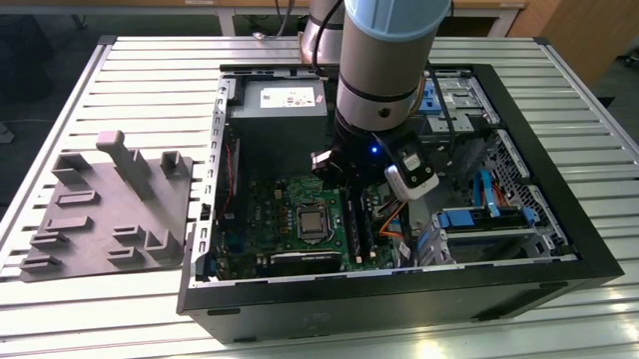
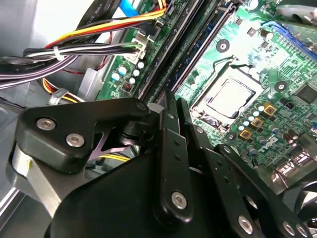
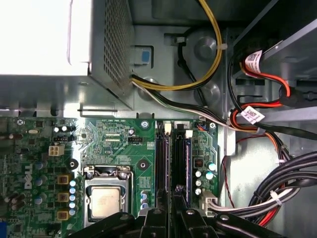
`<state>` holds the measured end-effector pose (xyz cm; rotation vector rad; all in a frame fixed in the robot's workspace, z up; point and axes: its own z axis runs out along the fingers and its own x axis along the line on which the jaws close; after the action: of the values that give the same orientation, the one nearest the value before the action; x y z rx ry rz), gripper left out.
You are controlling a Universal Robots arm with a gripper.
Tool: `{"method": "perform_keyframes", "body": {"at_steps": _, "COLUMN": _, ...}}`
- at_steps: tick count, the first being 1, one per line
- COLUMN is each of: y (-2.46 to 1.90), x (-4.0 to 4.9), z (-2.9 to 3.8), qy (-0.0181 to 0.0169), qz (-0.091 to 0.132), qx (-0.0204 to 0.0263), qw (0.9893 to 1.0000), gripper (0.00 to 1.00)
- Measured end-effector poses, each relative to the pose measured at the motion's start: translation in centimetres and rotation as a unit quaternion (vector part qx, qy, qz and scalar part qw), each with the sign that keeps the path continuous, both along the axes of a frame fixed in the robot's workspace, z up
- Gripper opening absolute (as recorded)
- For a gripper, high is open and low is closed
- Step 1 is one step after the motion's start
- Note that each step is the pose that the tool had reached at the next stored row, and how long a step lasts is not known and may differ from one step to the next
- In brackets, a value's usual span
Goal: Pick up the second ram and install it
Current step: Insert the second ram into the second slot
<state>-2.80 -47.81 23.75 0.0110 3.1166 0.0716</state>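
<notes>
My gripper (image 1: 345, 187) reaches down into the open computer case, right over the memory slots of the green motherboard (image 1: 280, 217). In both wrist views its black fingers (image 2: 166, 129) stand almost together. They are shut on the second ram (image 3: 174, 168), a thin dark stick seen edge-on. The stick lies along a black slot rail, in line with the gripper (image 3: 173, 213). Another dark stick (image 3: 187, 163) stands in the neighbouring slot. The gripper (image 2: 172, 99) points along these rails.
A processor socket (image 3: 105, 201) lies beside the slots. The silver power supply (image 1: 277, 101) sits at the case's far end. Cable bundles (image 3: 277, 198) and drive bays (image 1: 479, 221) crowd the side towards the exterior view's right. A grey moulded holder tray (image 1: 110, 217) lies outside the case.
</notes>
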Motion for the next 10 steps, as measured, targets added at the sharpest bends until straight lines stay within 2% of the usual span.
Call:
{"method": "perform_keyframes", "body": {"at_steps": 6, "y": -0.01, "x": 0.0, "z": 0.02, "qy": 0.0, "qz": 0.0, "qx": -0.0013, "qw": 1.0, "gripper": 0.18}}
{"method": "perform_keyframes", "body": {"at_steps": 7, "y": -0.01, "x": 0.0, "z": 0.01, "qy": 0.0, "qz": 0.0, "qx": -0.0015, "qw": 1.0, "gripper": 0.11}}
{"method": "perform_keyframes", "body": {"at_steps": 10, "y": 0.0, "x": 0.0, "z": 0.02, "qy": 0.0, "qz": 0.0, "qx": -0.002, "qw": 1.0, "gripper": 0.11}}
